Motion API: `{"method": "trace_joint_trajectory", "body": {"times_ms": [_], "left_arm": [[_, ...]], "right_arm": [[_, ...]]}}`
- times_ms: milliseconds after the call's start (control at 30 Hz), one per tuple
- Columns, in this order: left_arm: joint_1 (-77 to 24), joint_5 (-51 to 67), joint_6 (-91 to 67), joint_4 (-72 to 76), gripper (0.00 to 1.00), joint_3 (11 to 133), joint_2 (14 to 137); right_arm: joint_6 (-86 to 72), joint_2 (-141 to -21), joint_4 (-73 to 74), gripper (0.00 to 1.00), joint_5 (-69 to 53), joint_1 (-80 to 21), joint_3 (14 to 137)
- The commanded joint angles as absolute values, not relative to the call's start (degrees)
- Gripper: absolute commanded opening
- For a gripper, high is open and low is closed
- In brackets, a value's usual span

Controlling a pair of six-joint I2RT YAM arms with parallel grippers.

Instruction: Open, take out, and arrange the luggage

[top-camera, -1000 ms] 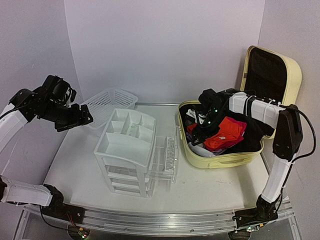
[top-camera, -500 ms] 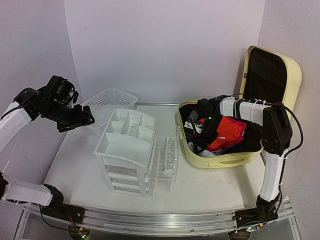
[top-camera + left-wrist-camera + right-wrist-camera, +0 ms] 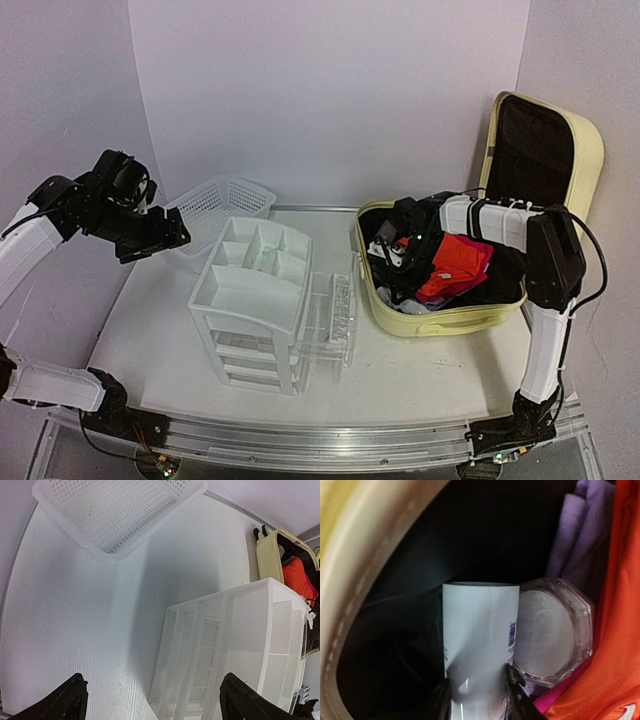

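Observation:
The pale yellow luggage (image 3: 440, 322) lies open at the right of the table, its lid (image 3: 545, 150) standing upright, black lining showing. Inside are an orange garment (image 3: 455, 262) and dark clothes. My right gripper (image 3: 400, 265) reaches down into its left end. In the right wrist view my right gripper (image 3: 477, 690) is closing on a white tube (image 3: 477, 625), one finger at each side. The tube lies beside a clear octagonal jar (image 3: 552, 635) and the luggage's rim (image 3: 365, 580). My left gripper (image 3: 165, 235) hangs open above the table's left side, empty (image 3: 152, 692).
A white mesh basket (image 3: 220, 205) sits at the back left. A white drawer organizer (image 3: 255, 290) stands mid-table with a clear drawer (image 3: 335, 310) pulled out toward the luggage. Orange (image 3: 615, 630) and purple (image 3: 580, 525) cloth crowd the tube's right side.
My right gripper has pushed further into the luggage's left end and its jaws are closing on the white tube. The left arm has barely moved.

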State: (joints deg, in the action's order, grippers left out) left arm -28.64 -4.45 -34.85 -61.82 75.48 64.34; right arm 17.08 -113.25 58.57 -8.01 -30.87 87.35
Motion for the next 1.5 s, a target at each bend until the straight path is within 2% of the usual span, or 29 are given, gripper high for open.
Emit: {"method": "trace_joint_trajectory", "body": {"times_ms": [0,233,267,333,367,567,867,1100,1233,1467], "left_arm": [[-28.3,-3.5,-35.1,-59.3,0.92,77.3,63.9],[-28.3,-2.5,-35.1,-58.8,0.92,76.8,64.2],[-28.3,-2.3,-34.9,-58.8,0.92,76.7,64.2],[-28.3,-1.9,-34.7,-58.7,0.92,76.5,64.3],[-28.3,-1.9,-34.6,-58.6,0.92,76.5,64.1],[-28.3,-2.0,-34.7,-58.7,0.92,75.9,62.6],[-28.3,-2.8,-36.0,-58.7,0.92,75.0,61.5],[-28.3,-2.8,-35.8,-58.6,0.92,74.9,61.8],[-28.3,-2.3,-35.4,-58.4,0.92,74.8,62.2],[-28.3,-1.7,-35.2,-58.1,0.92,74.7,62.7]], "right_arm": [[14.5,-109.7,57.7,0.31,-7.9,-30.8,87.5],[10.6,-105.8,56.8,0.22,-8.4,-30.8,88.0],[10.4,-106.2,56.8,0.25,-8.5,-30.7,87.9],[10.2,-107.5,57.1,0.40,-8.9,-30.8,87.8],[10.4,-108.1,57.2,0.44,-8.8,-30.8,87.9],[12.9,-111.3,57.2,0.60,-10.8,-30.8,88.5],[12.8,-116.1,56.4,0.58,-8.1,-31.1,89.1],[12.5,-116.2,53.9,0.45,-4.9,-31.5,87.1],[12.1,-114.9,51.7,0.53,-4.4,-31.8,84.7],[12.2,-115.1,49.7,0.54,-4.0,-31.9,82.8]]}}
